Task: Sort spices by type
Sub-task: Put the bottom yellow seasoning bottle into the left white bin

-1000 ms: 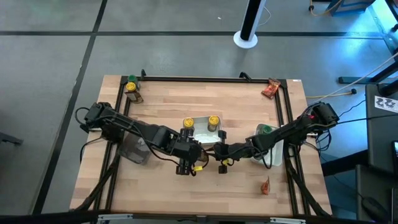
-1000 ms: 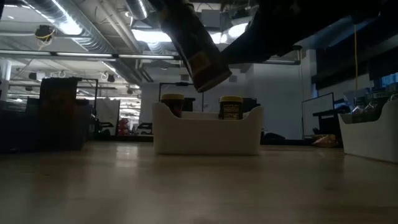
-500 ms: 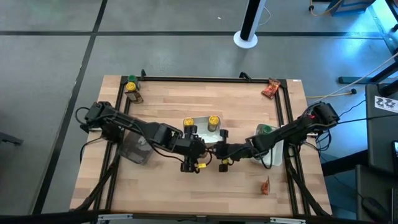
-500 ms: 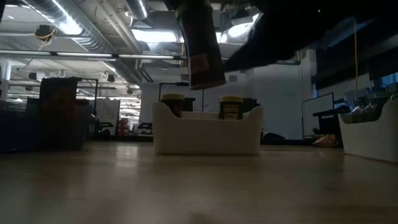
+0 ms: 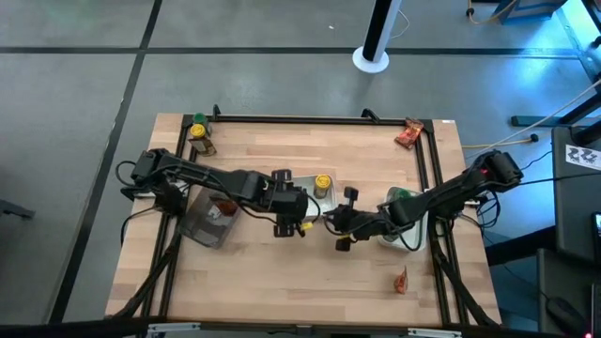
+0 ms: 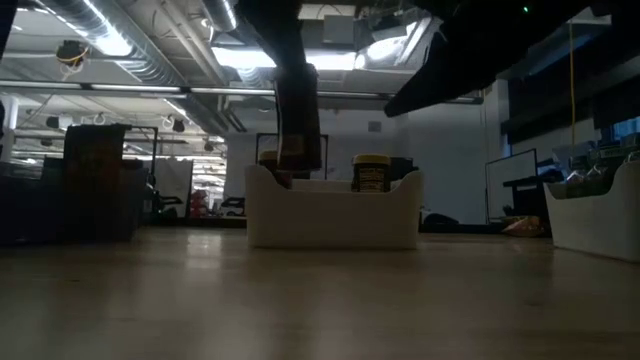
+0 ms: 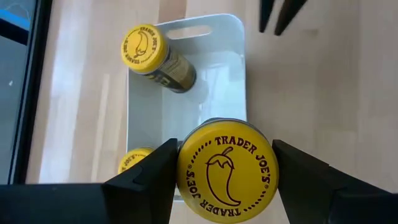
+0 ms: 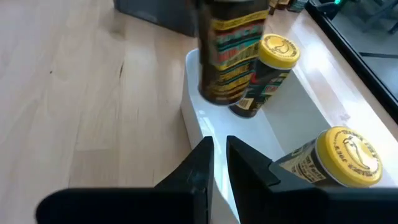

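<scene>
Yellow-lidded jar [image 7: 227, 169] now over tray [image 7: 239, 68]

Right gripper [image 8: 217, 163] fingers nearly together, near white tray [image 8: 194, 118]; two yellow-lidded jars [image 8: 273, 59] inside, third jar [image 8: 231, 53] held above.

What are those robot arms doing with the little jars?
The left tool holds a yellow-lidded jar over a white tray in the middle of the table. Two more yellow-lidded jars already stand in that tray. The right tool is nearly shut and empty, beside the tray. A green-lidded jar and red-orange packets wait at the table's edges.
</scene>
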`<control>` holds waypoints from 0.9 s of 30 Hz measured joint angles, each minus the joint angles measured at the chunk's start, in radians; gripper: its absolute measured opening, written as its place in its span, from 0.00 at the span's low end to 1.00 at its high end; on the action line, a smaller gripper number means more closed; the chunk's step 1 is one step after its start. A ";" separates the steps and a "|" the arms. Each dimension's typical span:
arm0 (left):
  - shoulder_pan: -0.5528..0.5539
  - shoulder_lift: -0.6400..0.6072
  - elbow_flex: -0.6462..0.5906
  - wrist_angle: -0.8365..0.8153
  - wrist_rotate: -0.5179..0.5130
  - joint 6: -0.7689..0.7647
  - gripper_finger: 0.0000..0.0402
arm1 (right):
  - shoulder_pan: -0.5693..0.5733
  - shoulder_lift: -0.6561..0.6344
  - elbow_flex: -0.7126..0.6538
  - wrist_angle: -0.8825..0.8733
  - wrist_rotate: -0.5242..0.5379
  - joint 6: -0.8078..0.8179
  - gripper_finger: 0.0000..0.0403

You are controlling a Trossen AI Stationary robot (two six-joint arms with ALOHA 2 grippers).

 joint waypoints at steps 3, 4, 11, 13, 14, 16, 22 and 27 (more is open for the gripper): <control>0.018 0.000 0.000 -0.011 0.001 -0.001 0.52 | 0.000 0.002 0.000 -0.001 -0.006 0.000 0.11; 0.023 0.000 0.000 -0.014 0.001 -0.002 0.52 | 0.001 0.002 0.000 0.000 -0.006 0.001 0.11; 0.057 0.004 0.000 -0.025 0.039 -0.026 0.52 | 0.001 0.002 0.000 -0.002 -0.006 0.001 0.11; 0.065 0.012 0.000 -0.034 0.044 -0.027 0.52 | 0.001 0.002 0.000 0.000 -0.006 0.002 0.11; 0.067 0.020 0.000 -0.036 0.048 -0.027 0.52 | 0.001 0.002 0.000 -0.001 -0.007 0.002 0.11; 0.074 0.032 0.000 -0.044 0.058 -0.027 0.52 | 0.001 0.002 0.000 -0.004 -0.019 0.004 0.11; 0.084 0.054 0.000 -0.052 0.058 -0.020 0.52 | 0.001 0.002 0.000 -0.010 -0.033 0.007 0.11; 0.093 0.054 -0.016 -0.047 0.059 -0.039 0.52 | 0.001 0.002 0.000 -0.014 -0.033 0.009 0.11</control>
